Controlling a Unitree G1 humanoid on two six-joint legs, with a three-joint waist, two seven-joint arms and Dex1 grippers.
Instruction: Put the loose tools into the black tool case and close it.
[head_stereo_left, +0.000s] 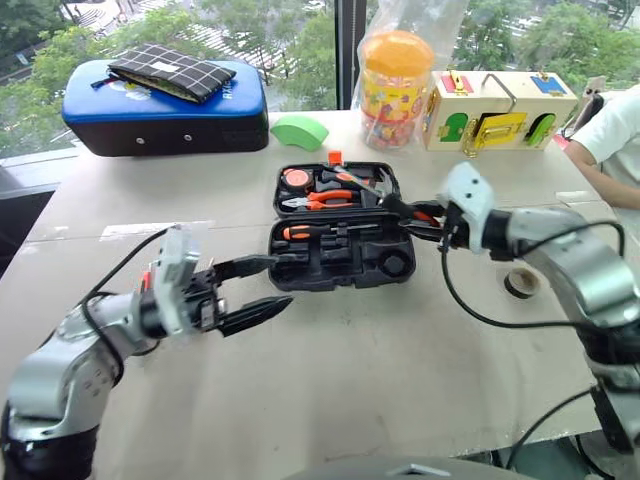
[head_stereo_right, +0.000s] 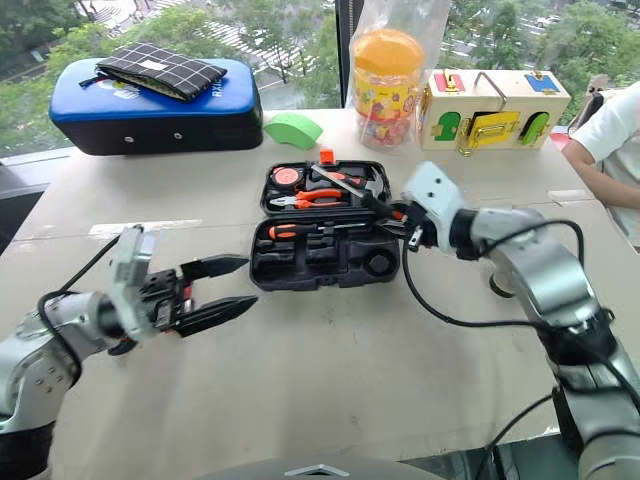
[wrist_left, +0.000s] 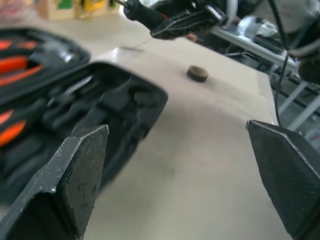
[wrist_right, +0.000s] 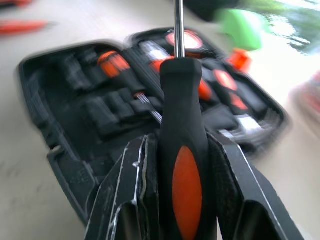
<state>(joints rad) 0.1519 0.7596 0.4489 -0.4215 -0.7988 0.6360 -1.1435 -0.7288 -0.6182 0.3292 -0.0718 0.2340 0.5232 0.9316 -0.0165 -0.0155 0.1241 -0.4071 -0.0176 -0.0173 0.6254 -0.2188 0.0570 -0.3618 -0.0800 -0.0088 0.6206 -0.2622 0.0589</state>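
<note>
Screwdriver (wrist_right: 182, 165) clamped in right gripper (head_stereo_left: 425, 214), one open tool case (head_stereo_left: 340, 225), left gripper (head_stereo_left: 250, 290) spread

So the tool case (head_stereo_left: 338, 228) lies open in the middle of the tabletop (head_stereo_left: 380, 370), lid half behind, base half nearer me, with tools sitting in the recesses of both. My right gripper (head_stereo_left: 408, 211) is over the case's right side, clamped on a screwdriver (wrist_right: 182, 165) whose shaft points across the case. My left gripper (head_stereo_left: 262, 287) hangs just left of the case's near corner, fingers spread. A tape roll (head_stereo_left: 521, 282) lies on the tabletop right of the case. Far left at the back sits a bigger case (head_stereo_left: 165, 112) with a pouch (head_stereo_left: 170, 71) on top. A jar (head_stereo_left: 396, 88) and a latch box (head_stereo_left: 498, 110) stand behind the tool case.
</note>
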